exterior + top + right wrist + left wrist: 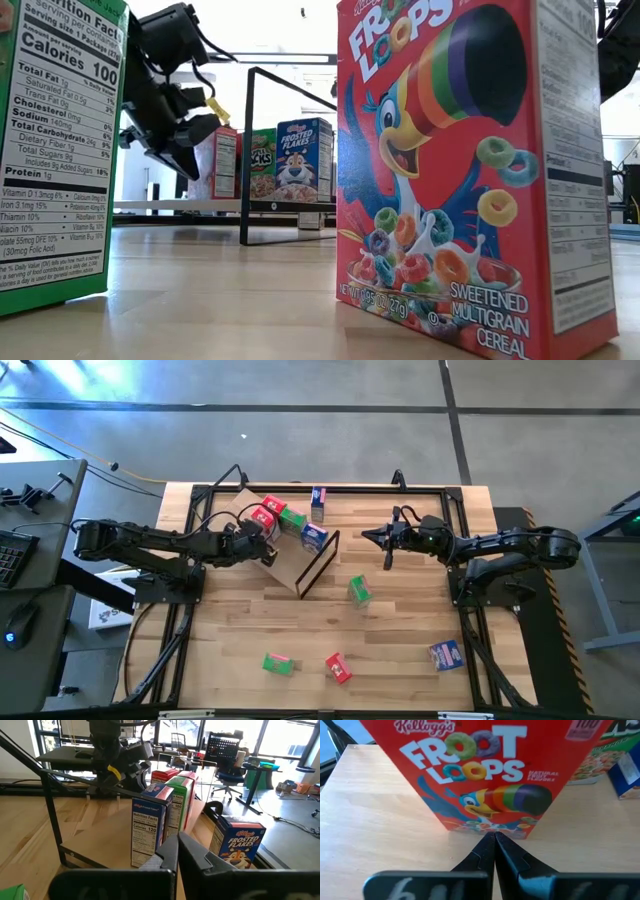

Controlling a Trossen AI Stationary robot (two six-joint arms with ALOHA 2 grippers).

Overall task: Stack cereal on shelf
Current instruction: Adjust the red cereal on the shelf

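The shelf (pixel 290 565), a tan plywood panel with a thin dark frame (pixel 322 560), lies at the table's far middle. Four cereal boxes stand on it in a row: two red (pixel 262 517), one green (pixel 292 516) and one blue (pixel 314 538). My left gripper (pixel 268 550) is shut and slants down, with its tips at the foot of a red Froot Loops box (pixel 470 770). My right gripper (pixel 368 536) is shut and level. It points at the blue box (pixel 150 827) from beyond the frame and is apart from it. More cereal boxes lie loose on the table. My left gripper's shut fingertips (pixel 485 847) meet the lower edge (pixel 492 831) of the red box's front face, slanting down from the table's left side. I cannot tell whether they touch it. The box stands upright on the shelf panel (pixel 380 810).
A blue box (pixel 318 503) stands behind the shelf near the far edge. A green box (pixel 359 591) lies mid-table. A green box (pixel 277 662), a red box (pixel 338 667) and a blue box (pixel 446 654) lie near the front edge. Bare wood lies between them.
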